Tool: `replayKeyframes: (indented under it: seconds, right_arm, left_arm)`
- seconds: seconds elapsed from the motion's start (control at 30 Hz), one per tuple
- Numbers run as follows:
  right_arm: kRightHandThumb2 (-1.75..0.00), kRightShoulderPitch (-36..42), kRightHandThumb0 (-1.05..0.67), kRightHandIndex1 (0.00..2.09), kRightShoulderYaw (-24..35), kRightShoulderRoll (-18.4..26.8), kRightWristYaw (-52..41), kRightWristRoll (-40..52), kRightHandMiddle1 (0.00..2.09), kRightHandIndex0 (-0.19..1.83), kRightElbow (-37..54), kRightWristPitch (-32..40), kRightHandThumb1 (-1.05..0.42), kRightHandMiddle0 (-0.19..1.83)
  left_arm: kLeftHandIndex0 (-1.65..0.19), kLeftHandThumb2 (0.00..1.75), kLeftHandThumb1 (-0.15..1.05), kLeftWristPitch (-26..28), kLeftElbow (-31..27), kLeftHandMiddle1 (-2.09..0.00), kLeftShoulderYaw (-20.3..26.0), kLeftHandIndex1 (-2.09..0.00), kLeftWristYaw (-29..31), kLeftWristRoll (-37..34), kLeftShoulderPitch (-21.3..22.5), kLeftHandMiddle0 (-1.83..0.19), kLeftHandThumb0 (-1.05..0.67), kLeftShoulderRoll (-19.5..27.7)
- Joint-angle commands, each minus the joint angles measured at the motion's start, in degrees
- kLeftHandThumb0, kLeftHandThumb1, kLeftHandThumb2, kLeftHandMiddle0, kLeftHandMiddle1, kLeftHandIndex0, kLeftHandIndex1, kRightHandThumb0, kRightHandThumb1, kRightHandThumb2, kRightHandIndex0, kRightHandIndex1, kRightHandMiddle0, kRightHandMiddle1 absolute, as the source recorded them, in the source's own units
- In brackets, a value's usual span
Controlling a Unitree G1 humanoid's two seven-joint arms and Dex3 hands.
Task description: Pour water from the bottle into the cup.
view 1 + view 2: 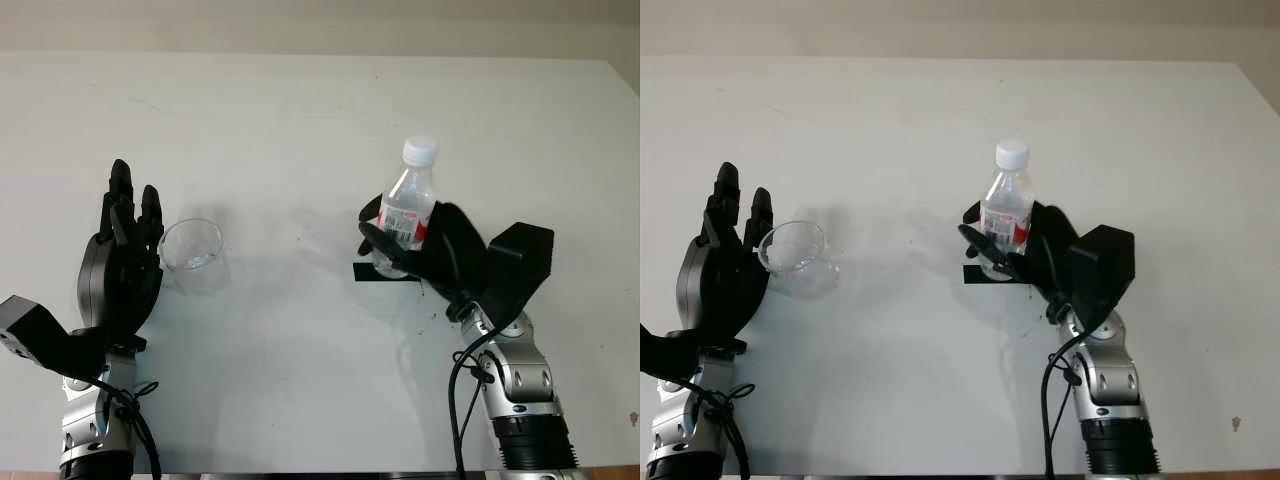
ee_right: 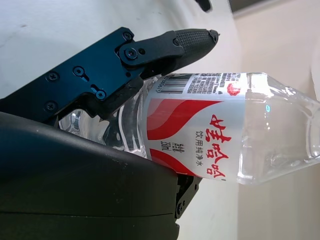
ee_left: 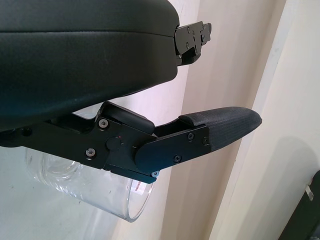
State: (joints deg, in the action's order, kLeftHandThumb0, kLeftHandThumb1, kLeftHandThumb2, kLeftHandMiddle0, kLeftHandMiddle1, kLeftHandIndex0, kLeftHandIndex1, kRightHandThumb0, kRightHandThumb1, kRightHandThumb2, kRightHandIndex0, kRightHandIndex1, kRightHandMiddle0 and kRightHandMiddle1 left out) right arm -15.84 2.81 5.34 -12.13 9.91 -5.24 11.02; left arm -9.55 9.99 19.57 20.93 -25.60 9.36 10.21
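From the head, my right hand [image 1: 415, 245] gripped the capped bottle [image 1: 408, 205] upright over a black mark [image 1: 370, 273] on the white table [image 1: 300, 110]. My left hand [image 1: 120, 265] stood open just beside the clear cup [image 1: 191, 255].

At my left wrist, the cup [image 3: 95, 192] sat under my fingers [image 3: 220, 127], ungrasped.

At my right wrist, my fingers [image 2: 170, 45] wrapped the bottle's red-and-white label [image 2: 200, 132].
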Motion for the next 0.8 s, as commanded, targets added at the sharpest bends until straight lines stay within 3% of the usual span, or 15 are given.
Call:
replayKeyframes:
  seconds: [0.0, 0.3, 0.77]
  right_arm:
    - [-0.42, 0.0, -0.43, 2.09, 0.7, -1.3, 0.7, 0.9, 2.09, 1.08, -1.1, -0.3, -1.05, 0.59]
    - [-0.43, -1.5, -0.47, 2.09, 0.1, -2.9, 2.7, -1.2, 2.09, 1.08, -7.2, -5.4, -1.05, 0.58]
    - [-0.44, -0.2, -0.45, 2.09, -5.5, 0.7, 3.0, -13.5, 2.09, 0.93, -12.7, -22.3, -1.05, 0.56]
  left_arm:
    - [0.19, 0.71, 1.05, 0.5, 1.1, 0.0, 0.3, 0.0, 0.2, -0.4, -2.0, 0.19, -0.78, -0.3]
    - [0.19, 0.72, 1.05, 1.1, 0.7, 0.0, 0.8, 0.0, 0.4, -0.3, -2.0, 0.19, -0.78, 0.4]
    - [0.19, 0.72, 1.05, 1.7, 0.5, 0.0, 0.9, 0.0, 0.4, -0.3, -2.0, 0.19, -0.79, 1.0]
